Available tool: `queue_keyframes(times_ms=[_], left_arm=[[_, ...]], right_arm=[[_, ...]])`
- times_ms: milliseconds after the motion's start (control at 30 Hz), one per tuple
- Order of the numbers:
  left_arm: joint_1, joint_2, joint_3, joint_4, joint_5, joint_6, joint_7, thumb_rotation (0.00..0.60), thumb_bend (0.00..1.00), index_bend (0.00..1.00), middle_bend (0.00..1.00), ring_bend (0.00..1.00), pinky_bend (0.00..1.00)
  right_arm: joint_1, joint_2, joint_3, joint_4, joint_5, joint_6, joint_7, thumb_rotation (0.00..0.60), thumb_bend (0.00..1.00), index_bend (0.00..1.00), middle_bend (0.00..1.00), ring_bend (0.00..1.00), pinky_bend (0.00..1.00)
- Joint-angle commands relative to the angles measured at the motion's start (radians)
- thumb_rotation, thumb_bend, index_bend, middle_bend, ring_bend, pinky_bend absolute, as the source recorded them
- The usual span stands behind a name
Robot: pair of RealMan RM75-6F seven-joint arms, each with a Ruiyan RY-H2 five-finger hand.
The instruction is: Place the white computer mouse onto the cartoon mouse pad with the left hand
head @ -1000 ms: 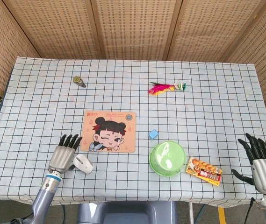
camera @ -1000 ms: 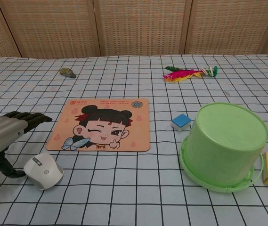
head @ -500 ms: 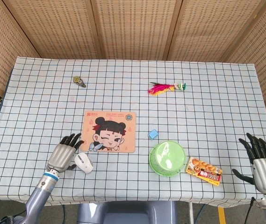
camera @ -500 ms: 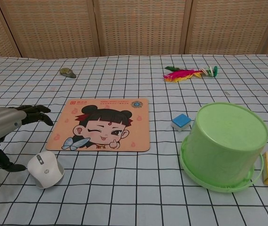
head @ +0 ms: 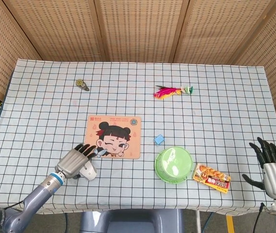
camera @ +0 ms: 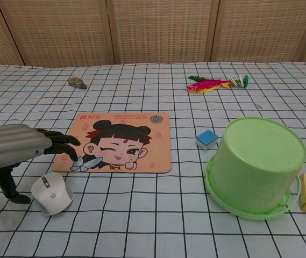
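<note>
Left robot hand (camera: 18, 148) released, hovering over white mouse (camera: 51, 193); fingertips by cartoon pad (camera: 136, 129) w/o gripping.

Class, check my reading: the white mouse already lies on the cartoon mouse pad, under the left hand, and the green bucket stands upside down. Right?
Not quite. The white mouse lies on the tablecloth just off the mouse pad, as the chest view shows. It is under the left hand, and the green bucket is upside down.

- Worktop (head: 40, 102), under a checked cloth.
- Mouse pad (head: 113, 136) and mouse (head: 87, 171), front left.
- Green bucket (head: 173, 164), blue block (head: 159, 140), snack box (head: 212, 177), front right.
- Shuttlecock (head: 172, 91) and a small object (head: 82, 84) near the back edge.
</note>
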Motion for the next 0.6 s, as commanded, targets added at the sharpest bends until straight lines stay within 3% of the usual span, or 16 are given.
queue_keyframes(times_ms=[33, 600], left_arm=[[-0.014, 0.007, 0.008, -0.009, 0.001, -0.005, 0.003, 0.600, 0.16, 0.18, 0.02, 0.05, 0.12], [-0.043, -0.024, 0.054, 0.015, -0.019, 0.010, 0.036, 0.600, 0.16, 0.28, 0.10, 0.08, 0.14]], right_arm=[[0.000, 0.000, 0.000, 0.001, 0.000, 0.000, 0.001, 0.600, 0.08, 0.15, 0.00, 0.00, 0.00], [-0.004, 0.002, 0.001, -0.002, -0.004, 0.010, 0.005, 0.600, 0.07, 0.15, 0.00, 0.00, 0.00]])
